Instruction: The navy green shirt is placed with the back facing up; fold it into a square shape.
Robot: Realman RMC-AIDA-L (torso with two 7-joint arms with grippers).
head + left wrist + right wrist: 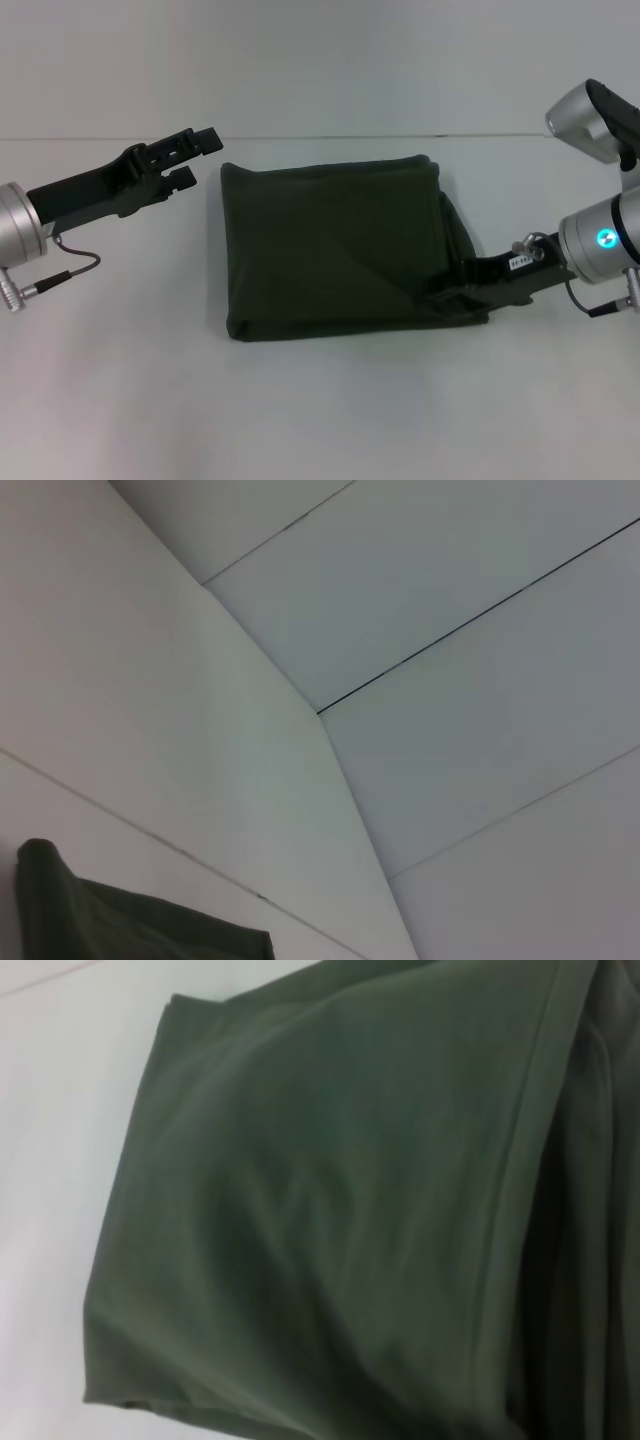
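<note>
Already folded into a rough square: the navy green shirt point(330, 245), plain side up, lying on the white surface point(320, 410) near the middle of the head view, slightly toward the right arm. Clean straight edges along the far and left sides; looser, bunched layers down the right side, with one diagonal crease running across the top layer toward the near right corner. At that near right corner, the right hand point(450, 290), low against the surface, fingertips tucked under or into the cloth layers and hidden there; spread or pressed together, cannot tell. In the right wrist view, nothing but olive cloth point(340, 1220) filling almost the whole picture, two folded corners against the white surface point(50, 1160). Off the far left corner of the shirt, the left hand point(195, 155), raised clear of the cloth, fingers spread with a plain gap between them, pinching nothing, tips just beside the corner without touching. In the left wrist view, mostly white panels, plus one small corner of the shirt point(110, 920) at the picture's edge.
</note>
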